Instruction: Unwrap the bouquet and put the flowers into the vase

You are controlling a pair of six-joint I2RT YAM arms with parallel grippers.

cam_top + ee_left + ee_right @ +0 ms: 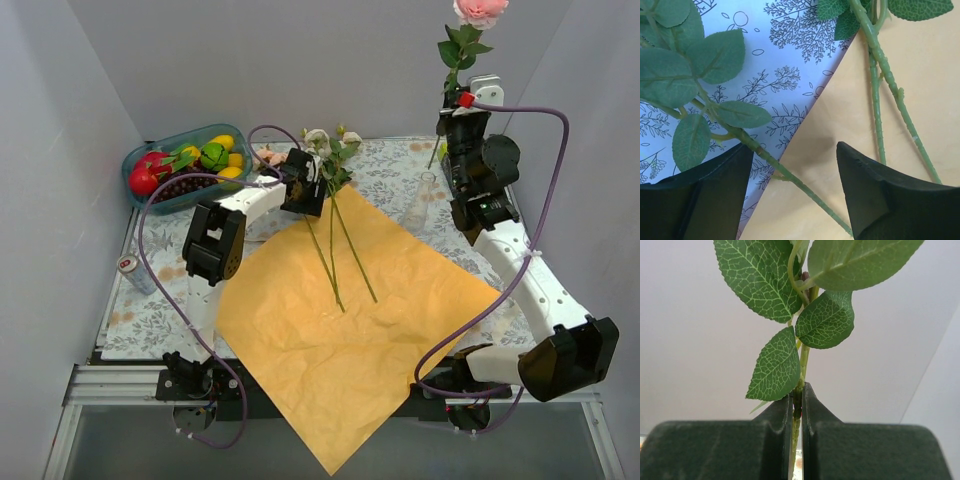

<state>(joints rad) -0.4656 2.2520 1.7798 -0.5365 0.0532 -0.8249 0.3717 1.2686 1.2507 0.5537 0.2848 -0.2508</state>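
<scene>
The bouquet lies unwrapped: its orange paper wrapper (340, 330) is spread flat on the table. Three of the flowers (330, 250) rest with their stems on the paper and their blooms beyond its far corner. My left gripper (303, 190) hovers low over those stems. It is open, and one green stem (790, 175) runs between its black fingers (880, 195). My right gripper (460, 102) is raised at the back right. It is shut on the stem (798, 402) of a pink rose (480, 10) held upright. The clear glass vase (422, 198) stands below it, beside the paper.
A teal bowl (150, 148) with red, yellow and green fruit sits at the back left. A small can (130, 266) stands at the left edge of the floral tablecloth (390, 165). Grey walls enclose the table on three sides.
</scene>
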